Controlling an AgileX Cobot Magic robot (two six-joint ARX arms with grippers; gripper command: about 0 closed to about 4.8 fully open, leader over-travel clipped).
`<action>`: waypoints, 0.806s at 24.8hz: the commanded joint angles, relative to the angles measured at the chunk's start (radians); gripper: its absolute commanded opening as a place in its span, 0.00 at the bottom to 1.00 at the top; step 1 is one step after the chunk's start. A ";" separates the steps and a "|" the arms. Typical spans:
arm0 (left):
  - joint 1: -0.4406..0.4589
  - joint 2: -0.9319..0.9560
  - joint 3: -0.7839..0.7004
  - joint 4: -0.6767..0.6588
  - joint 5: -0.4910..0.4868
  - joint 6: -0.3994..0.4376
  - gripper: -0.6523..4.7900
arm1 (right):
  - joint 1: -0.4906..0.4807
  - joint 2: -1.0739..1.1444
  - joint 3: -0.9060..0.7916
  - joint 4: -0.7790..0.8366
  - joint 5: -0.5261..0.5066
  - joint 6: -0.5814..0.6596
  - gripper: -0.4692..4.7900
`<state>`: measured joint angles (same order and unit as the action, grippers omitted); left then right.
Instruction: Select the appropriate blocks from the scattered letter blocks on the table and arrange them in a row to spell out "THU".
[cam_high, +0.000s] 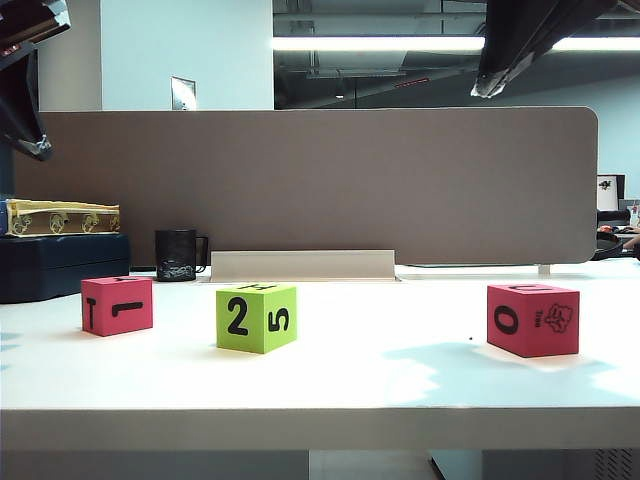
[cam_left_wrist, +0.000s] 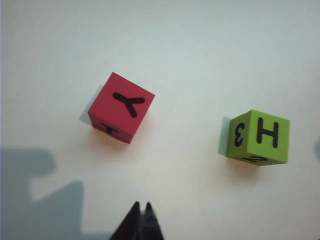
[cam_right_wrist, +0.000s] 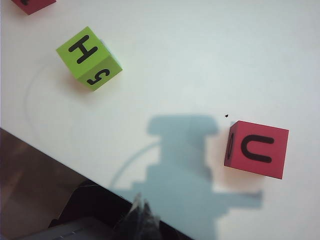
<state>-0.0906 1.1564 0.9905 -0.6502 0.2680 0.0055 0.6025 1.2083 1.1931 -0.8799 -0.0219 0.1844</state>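
Brown-grey divider panel (cam_high: 310, 185) along the rear edge — black mug (cam_high: 177, 255) at its base. Pale wall (cam_high: 185, 45) behind; fluorescent strip light (cam_high: 375, 44) overhead — dark ceiling.

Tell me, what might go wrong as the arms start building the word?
The left red block shows Y on top and T only on a side, so it could end up wrong face up. The three blocks lie far apart, so lining up the green block and the right red block takes long moves. Both grippers, left and right, have shut jaws and must open first.
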 joint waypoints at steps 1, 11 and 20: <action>-0.001 0.029 0.005 0.050 -0.018 0.008 0.11 | 0.002 -0.003 0.005 0.009 0.002 -0.003 0.08; -0.003 0.290 0.114 0.173 -0.018 0.009 0.11 | 0.002 0.011 0.005 0.023 0.005 -0.003 0.08; -0.042 0.453 0.220 0.171 -0.021 0.015 0.11 | 0.005 0.082 0.005 0.075 0.001 -0.002 0.08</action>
<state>-0.1253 1.5982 1.2030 -0.4747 0.2497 0.0097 0.6033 1.2865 1.1927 -0.8433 -0.0208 0.1848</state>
